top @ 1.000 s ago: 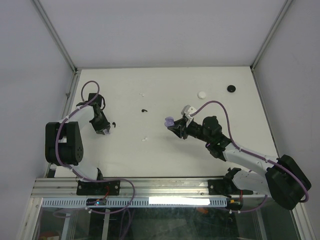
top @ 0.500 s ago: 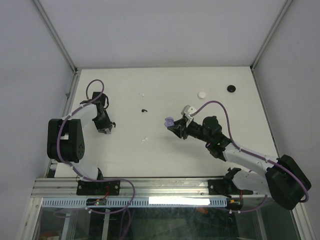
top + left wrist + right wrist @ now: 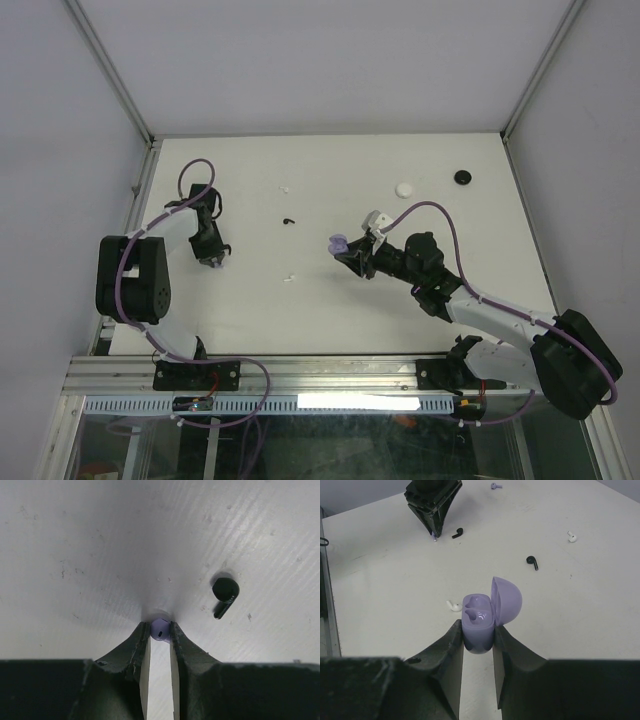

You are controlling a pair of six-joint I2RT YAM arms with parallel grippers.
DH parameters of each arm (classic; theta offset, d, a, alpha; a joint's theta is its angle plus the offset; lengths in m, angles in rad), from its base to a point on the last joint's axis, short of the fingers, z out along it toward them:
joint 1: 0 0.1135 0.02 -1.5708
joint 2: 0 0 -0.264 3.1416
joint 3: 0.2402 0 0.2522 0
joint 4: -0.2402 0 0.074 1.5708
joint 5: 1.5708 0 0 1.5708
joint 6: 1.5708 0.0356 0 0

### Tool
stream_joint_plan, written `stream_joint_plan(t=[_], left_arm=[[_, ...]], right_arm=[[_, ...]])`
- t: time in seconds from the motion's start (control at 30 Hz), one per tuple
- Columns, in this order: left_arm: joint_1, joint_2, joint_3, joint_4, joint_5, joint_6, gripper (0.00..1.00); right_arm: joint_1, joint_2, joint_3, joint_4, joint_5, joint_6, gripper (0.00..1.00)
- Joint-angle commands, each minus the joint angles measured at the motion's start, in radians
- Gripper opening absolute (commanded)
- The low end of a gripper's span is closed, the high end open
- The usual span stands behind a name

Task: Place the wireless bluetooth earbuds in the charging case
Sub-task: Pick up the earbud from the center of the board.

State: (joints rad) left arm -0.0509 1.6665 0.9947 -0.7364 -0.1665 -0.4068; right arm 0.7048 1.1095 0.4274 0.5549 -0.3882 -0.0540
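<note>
A small purple earbud (image 3: 160,628) sits against the white surface (image 3: 100,540), pinched between the tips of the left fingers (image 3: 136,647). A black earbud (image 3: 223,596) lies just beside it. The right fingers (image 3: 451,650) clamp the open purple charging case (image 3: 479,617), held above the surface with both sockets empty.

A white puck (image 3: 404,187) lies near a black puck (image 3: 463,177).

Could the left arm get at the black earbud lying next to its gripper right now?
Probably not yet: the black earbud lies close with nothing between, but the left gripper is shut on a purple earbud.
</note>
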Motion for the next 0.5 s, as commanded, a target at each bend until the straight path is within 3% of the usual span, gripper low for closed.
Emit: stream_joint_plan(t=[0.0, 0.47], left_arm=[[-0.040, -0.037, 0.029, 0.031, -0.026, 0.032, 0.16], [-0.211, -0.325, 0.079, 0.139, -0.007, 0.170, 0.10]], right_arm=[[0.004, -0.022, 0.021, 0.038, -0.030, 0.006, 0.00], [0.004, 0.008, 0.055, 0.052, -0.101, 0.039, 0.00]])
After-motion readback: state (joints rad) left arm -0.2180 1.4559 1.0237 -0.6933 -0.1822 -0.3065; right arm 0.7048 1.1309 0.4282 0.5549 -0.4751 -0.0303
